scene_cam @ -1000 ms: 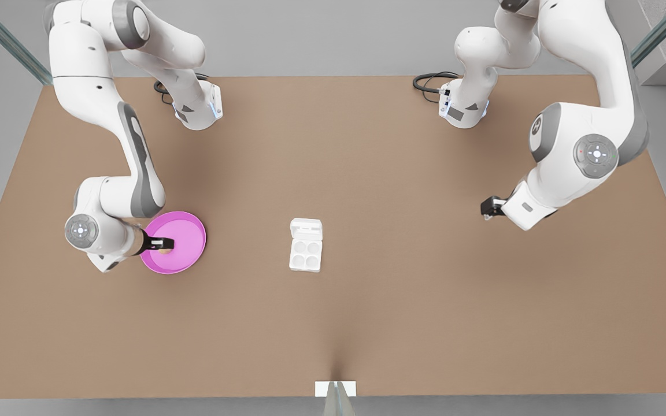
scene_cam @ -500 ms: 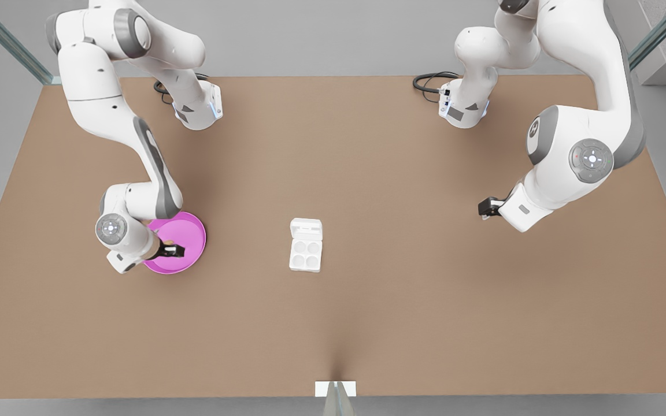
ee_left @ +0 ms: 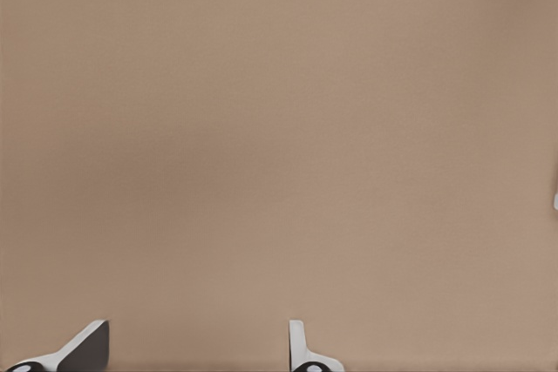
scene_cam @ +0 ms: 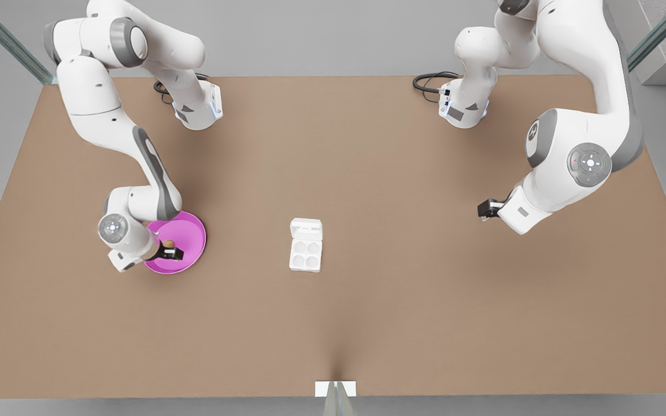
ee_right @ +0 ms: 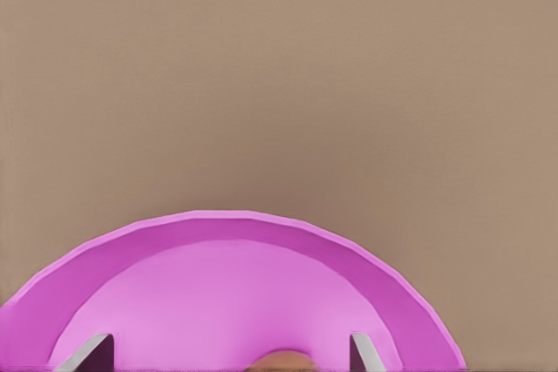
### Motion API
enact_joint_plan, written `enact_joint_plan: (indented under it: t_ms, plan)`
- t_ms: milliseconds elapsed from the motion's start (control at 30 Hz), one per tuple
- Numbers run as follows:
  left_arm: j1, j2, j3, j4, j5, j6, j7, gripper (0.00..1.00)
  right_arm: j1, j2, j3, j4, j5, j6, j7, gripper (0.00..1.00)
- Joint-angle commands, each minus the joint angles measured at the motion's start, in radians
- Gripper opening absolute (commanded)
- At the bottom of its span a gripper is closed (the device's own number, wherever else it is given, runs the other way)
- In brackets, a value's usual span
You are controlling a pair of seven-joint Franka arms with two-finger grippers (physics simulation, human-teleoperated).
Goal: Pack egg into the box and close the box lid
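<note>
Right wrist view: the right gripper (ee_right: 228, 356) has its two fingertips (ee_right: 87, 350) spread wide, with the top of the egg (ee_right: 281, 360) showing between them, nearer the right-hand pad and not clearly touched by either. The jaws are open and hold nothing. Beneath them lies the pink plate (ee_right: 218, 237), its raised rim curving across the brown table (ee_right: 279, 67).

Front view: the same right gripper (scene_cam: 170, 252) is at the front view's left, over the pink plate (scene_cam: 191, 231). The egg (scene_cam: 166, 242) rests on the plate just beside the fingers.

Left wrist view: the left gripper (ee_left: 196, 350) shows two fingertips (ee_left: 87, 344) set well apart over bare table (ee_left: 279, 128), gripping nothing. In the front view the left gripper (scene_cam: 485, 209) waits at the front view's right, well apart from the box.

The box (scene_cam: 305, 255) sits near the middle of the table (scene_cam: 367, 323), its four round cups uncovered and vacant. The box lid (scene_cam: 306, 229) lies flat, swung back on its hinge toward the arm bases, touching the tray along one edge.
</note>
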Motion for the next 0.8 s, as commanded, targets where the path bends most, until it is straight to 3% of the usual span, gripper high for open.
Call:
enact_joint_plan:
  t_ms: [0,267,767]
  plan:
    - [0.004,0.000,0.000,0.000,-0.001,-0.019,-0.006,1.00,0.005,-0.016,0.001,-0.024,0.009,0.027,0.033,1.00]
    - [0.013,-0.006,0.000,0.011,-0.008,-0.019,-0.007,1.00,0.036,-0.056,0.001,-0.124,0.039,0.099,0.033,1.00]
    - [0.002,-0.006,-0.002,0.012,-0.009,-0.017,-0.018,1.00,0.014,-0.090,0.001,-0.148,0.026,0.090,0.016,1.00]
